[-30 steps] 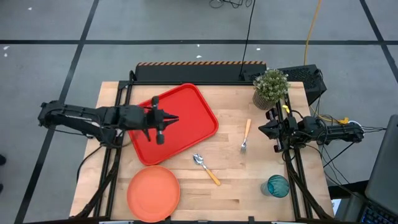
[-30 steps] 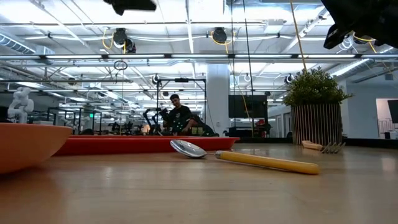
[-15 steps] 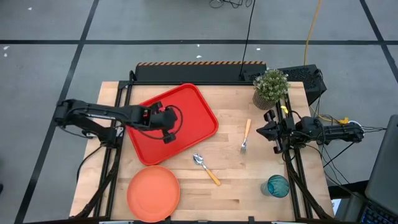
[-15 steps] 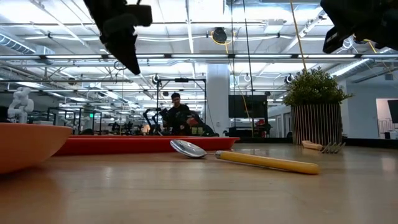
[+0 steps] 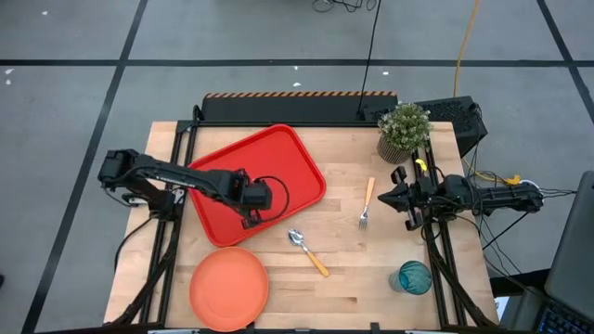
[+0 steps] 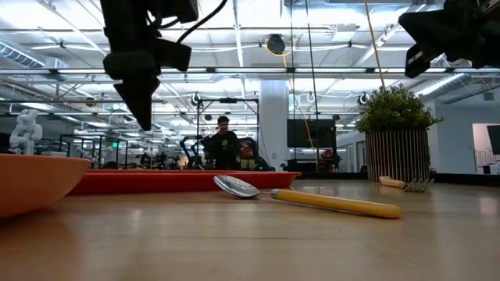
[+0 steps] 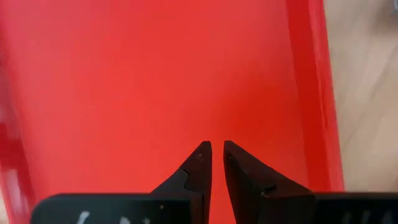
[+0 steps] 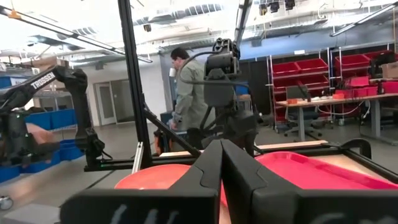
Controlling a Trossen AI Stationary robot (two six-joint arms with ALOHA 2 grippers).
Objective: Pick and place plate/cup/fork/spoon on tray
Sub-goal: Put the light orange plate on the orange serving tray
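Note:
The red tray (image 5: 278,158) lies askew on the far left of the table. My left gripper (image 5: 251,219) hangs over the tray's near part (image 7: 124,93), pointing steeply down, its fingers (image 7: 217,152) a narrow gap apart with nothing between them; the low view shows it well above the tray (image 6: 144,117). The orange plate (image 5: 229,288) rests at the near left. The spoon (image 5: 308,250) and the fork (image 5: 367,204) lie flat on the wood. At the near right stands the teal cup (image 5: 414,276). My right gripper (image 5: 388,197) waits shut at the right, held level above the table (image 8: 221,144).
A potted plant (image 5: 404,130) stands at the far right, just beyond my right arm. Bare wood shows between tray, spoon and fork. A person (image 8: 183,81) stands in the room beyond the table. The tray's raised rim (image 7: 314,93) runs beside my left fingers.
My left gripper has come down toward the tray and moved toward the table's near edge. It has tipped from about level to pointing steeply down. The tray, plate, spoon, fork and cup have stayed where they were.

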